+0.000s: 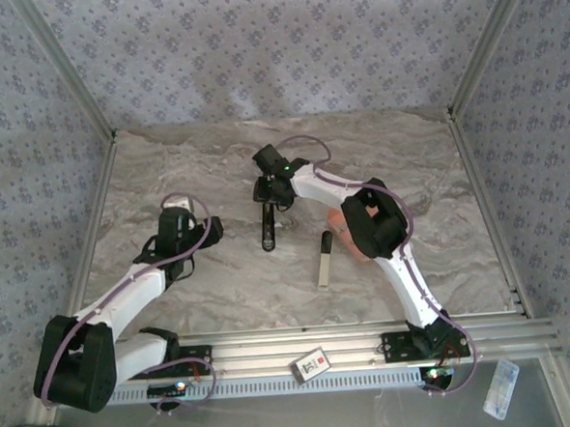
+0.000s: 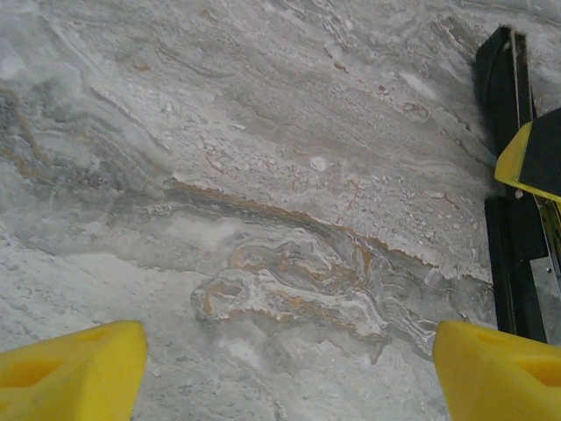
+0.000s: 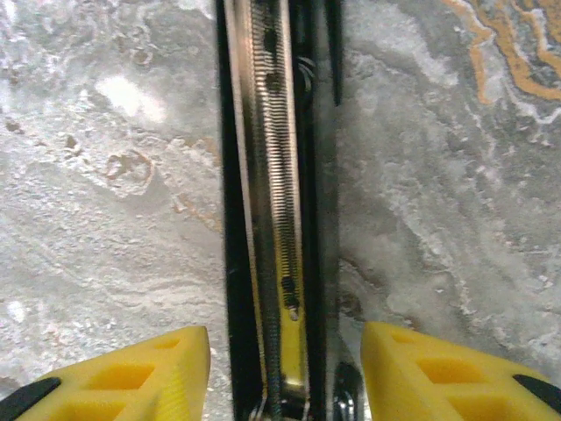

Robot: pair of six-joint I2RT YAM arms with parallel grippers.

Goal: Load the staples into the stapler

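Observation:
The black stapler (image 1: 266, 226) lies open on the marble table, its long metal magazine (image 3: 279, 175) facing up. A finely ribbed strip (image 3: 282, 202) runs along the channel; I cannot tell whether it is staples or a spring. My right gripper (image 3: 285, 344) hangs over the stapler's far end (image 1: 268, 197), open, with one yellow finger on each side of the magazine and a gap on both sides. My left gripper (image 2: 289, 351) is open wide over bare marble to the left (image 1: 209, 230). The stapler (image 2: 507, 184) shows at the right edge of the left wrist view.
A slim bar (image 1: 324, 259), black at the top and cream below, lies right of the stapler. A peach-coloured object (image 1: 341, 226) sits partly under the right arm. A small card (image 1: 311, 364) rests on the front rail. Walls close in the table's sides and back.

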